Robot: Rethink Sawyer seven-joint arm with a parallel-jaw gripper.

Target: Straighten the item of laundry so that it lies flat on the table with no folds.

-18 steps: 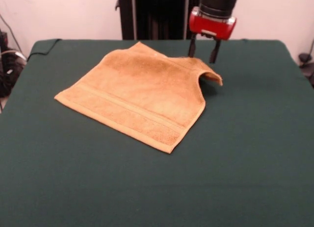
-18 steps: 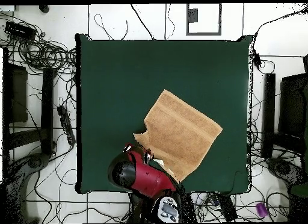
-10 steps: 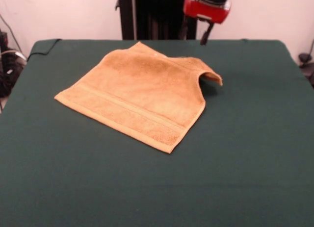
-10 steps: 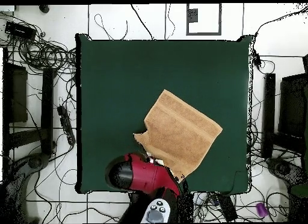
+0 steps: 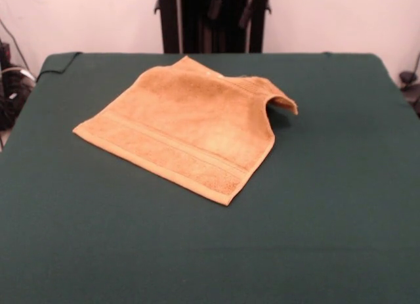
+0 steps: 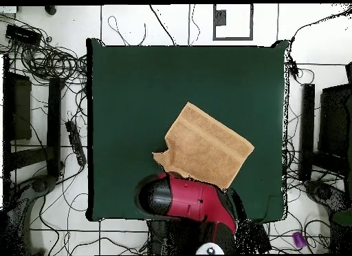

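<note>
One towel [image 5: 184, 130] corner curled (far right) — otherwise flat

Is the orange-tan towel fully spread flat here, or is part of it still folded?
Not fully flat. The square orange-tan terry towel lies mostly spread on the dark green table, but its far right corner is lifted and curled.

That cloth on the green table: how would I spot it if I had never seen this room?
Find the big dark green table. Slightly toward its far side lies a small orange-tan towel, turned like a diamond. It is the only thing on the green surface, with one corner curling up off the table.
</note>
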